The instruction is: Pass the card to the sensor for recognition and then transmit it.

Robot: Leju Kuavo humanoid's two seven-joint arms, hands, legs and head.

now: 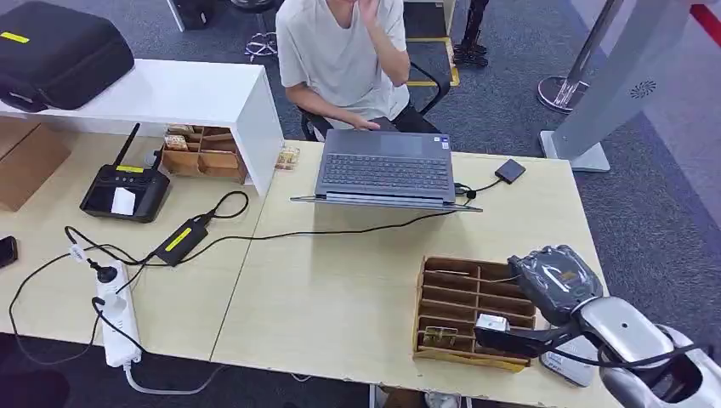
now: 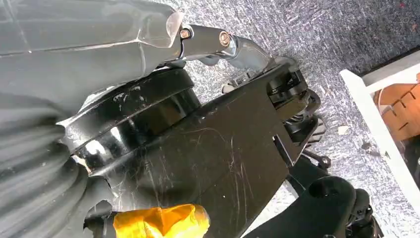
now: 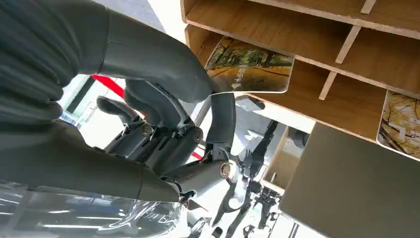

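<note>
Your right hand [image 1: 510, 338] reaches over the right edge of the wooden slotted tray [image 1: 463, 293], and it pinches a card [image 3: 250, 72] between the thumb and a finger. In the right wrist view the card with a tree picture sits at the mouth of one slot, one corner covered by the thumb [image 3: 153, 59]. A second card [image 3: 398, 124] lies in a neighbouring slot, cut off by the frame edge. In the head view the hand's fingers are hard to make out (dark against the tray). The left hand [image 2: 44, 163] hangs near dark body parts; it is released. The sensor I cannot identify. A person [image 1: 340, 51] sits behind the laptop [image 1: 384, 167].
</note>
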